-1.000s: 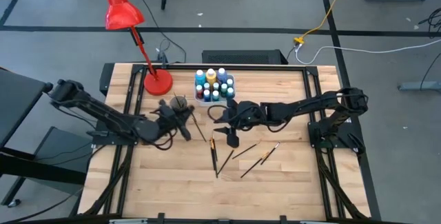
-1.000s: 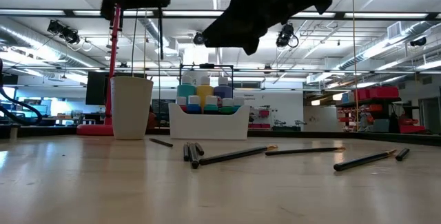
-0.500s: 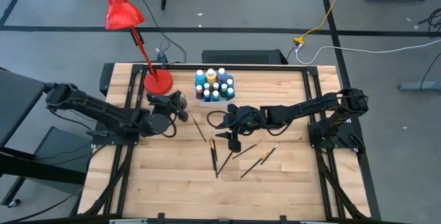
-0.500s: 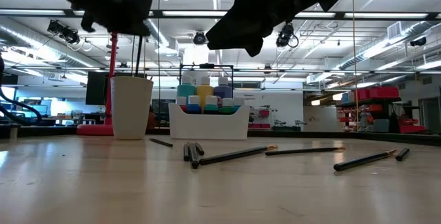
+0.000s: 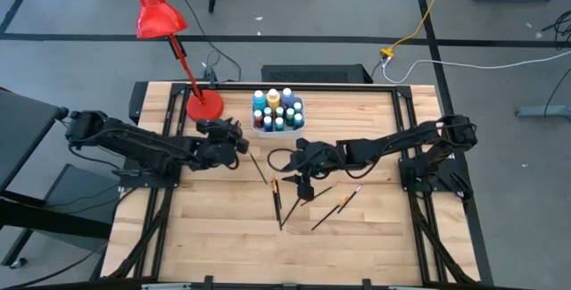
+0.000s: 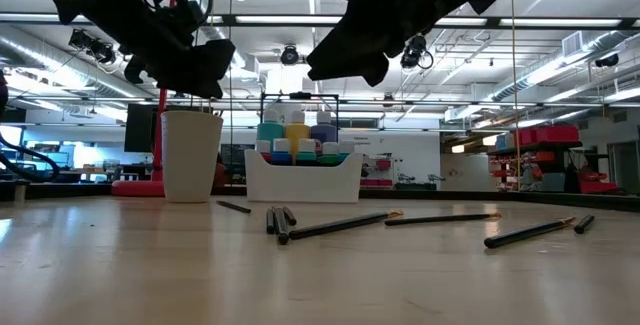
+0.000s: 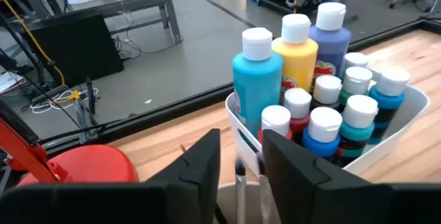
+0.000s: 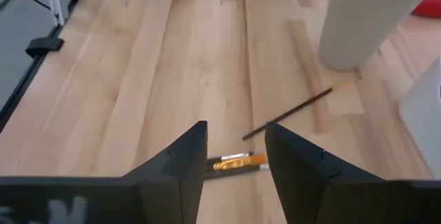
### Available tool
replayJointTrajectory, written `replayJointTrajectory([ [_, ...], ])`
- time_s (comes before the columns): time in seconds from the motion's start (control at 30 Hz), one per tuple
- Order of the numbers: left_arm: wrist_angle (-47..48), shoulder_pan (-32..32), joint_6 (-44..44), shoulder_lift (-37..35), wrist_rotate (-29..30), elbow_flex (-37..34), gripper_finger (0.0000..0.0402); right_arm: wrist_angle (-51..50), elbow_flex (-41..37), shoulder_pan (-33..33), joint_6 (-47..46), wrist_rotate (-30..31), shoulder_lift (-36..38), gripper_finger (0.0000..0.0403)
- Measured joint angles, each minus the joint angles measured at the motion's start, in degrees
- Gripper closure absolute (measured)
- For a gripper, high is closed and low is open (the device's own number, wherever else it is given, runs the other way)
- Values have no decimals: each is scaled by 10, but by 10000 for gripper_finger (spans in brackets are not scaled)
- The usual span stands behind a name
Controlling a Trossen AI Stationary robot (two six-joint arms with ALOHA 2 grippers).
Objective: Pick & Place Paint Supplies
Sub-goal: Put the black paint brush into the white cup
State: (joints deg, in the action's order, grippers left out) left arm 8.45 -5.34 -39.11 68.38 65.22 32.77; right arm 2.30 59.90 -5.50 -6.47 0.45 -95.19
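Left gripper (image 7: 240,165) now sits over cup (image 6: 191,155), fingers parting, brush dropping in. Right gripper (image 8: 234,156) — fingers apart, empty — hangs above loose paintbrushes (image 5: 308,203); about 7 remain on table.

bottles (image 5: 277,111) in tray (image 5: 278,129) beside cup (image 6: 191,155)

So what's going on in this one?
Two robot arms are tidying paint supplies on a wooden table. The left hand hangs over the white cup by the tray of paint bottles, its fingers parted with a thin brush standing between them into the cup. The right hand is open, lowered over a paintbrush with an orange band. Several more brushes lie loose on the table.
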Motion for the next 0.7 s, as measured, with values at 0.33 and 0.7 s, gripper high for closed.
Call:
replayJointTrajectory([
  [0.33,-6,2,3,2,-5,0,252,-149,0,-29,-109,5,0,233],
  [0.7,-6,1,3,2,-25,0,256,-367,0,-65,-71,-24,1,256],
])
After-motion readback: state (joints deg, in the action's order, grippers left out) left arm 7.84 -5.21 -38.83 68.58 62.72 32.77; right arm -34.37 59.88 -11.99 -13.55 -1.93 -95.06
